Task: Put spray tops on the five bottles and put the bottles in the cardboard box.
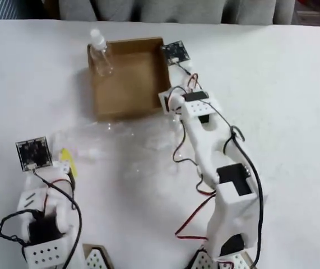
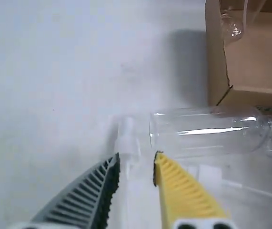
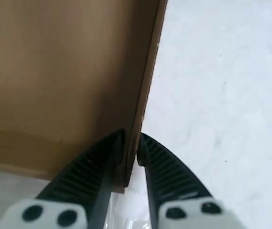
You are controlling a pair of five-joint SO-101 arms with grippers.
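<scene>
Straddling the spray top (image 2: pixel 127 143), jaws apart, the left pincer (image 2: pixel 136 158) is nearer the bottle (image 2: pixel 207 131), lying just beyond on the table (image 2: pixel 55 71), long axis across its reach; the right pincer (image 3: pixel 132 143) clamps the cardboard box (image 3: pixel 147 71) wall.

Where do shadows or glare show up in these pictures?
Left wrist view: the cardboard box throws a dark shadow on the table beside its wall, and a bright streak of glare runs along the lying bottle. High view: lighting looks even, shadows faint.
</scene>
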